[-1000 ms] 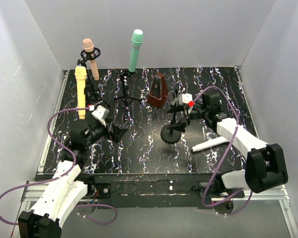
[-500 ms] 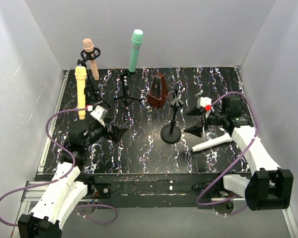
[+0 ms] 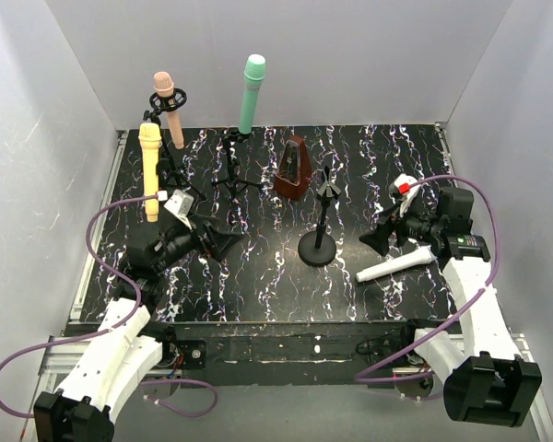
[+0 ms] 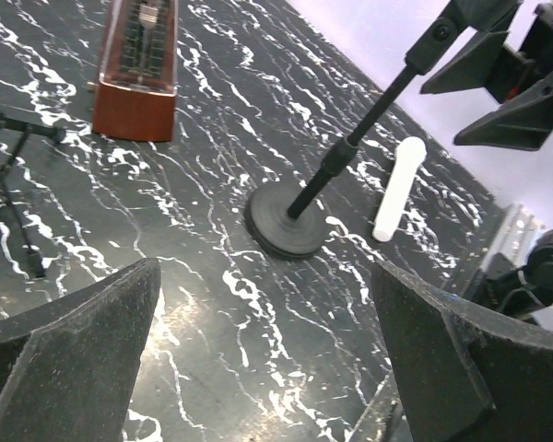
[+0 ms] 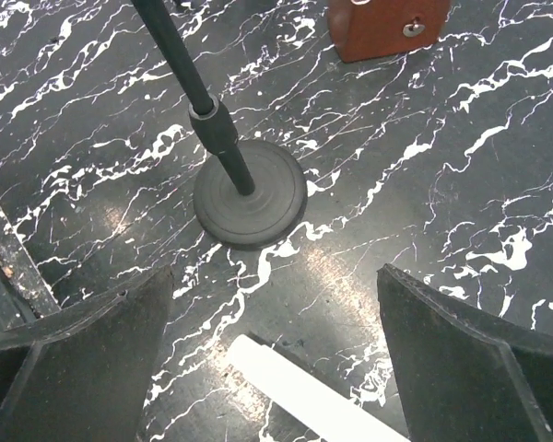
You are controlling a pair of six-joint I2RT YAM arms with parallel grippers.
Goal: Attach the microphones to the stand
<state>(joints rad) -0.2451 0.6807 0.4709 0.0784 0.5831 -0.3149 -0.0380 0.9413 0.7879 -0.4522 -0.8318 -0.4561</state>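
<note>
The peach-pink microphone [image 3: 168, 106], the pale yellow one [image 3: 150, 166] and the teal-green one [image 3: 252, 92] stand upright in stands at the back left. The white microphone [image 3: 394, 267] lies flat on the table at the right; it also shows in the right wrist view [image 5: 313, 396] and the left wrist view [image 4: 398, 189]. An empty stand with a round base [image 3: 318, 247] stands mid-table. My right gripper [image 3: 380, 235] is open and empty, hovering well above the white microphone. My left gripper [image 3: 223, 247] is open and empty, left of the empty stand [image 4: 265, 304].
A brown metronome [image 3: 294, 168] stands behind the empty stand. A black tripod stand [image 3: 232, 170] holds the teal-green microphone. White walls close in the black marbled table [image 3: 258, 285] on three sides.
My right gripper has pulled away from the empty stand's top clip, moving right and down to hover over the white microphone. My left gripper has edged slightly right.
</note>
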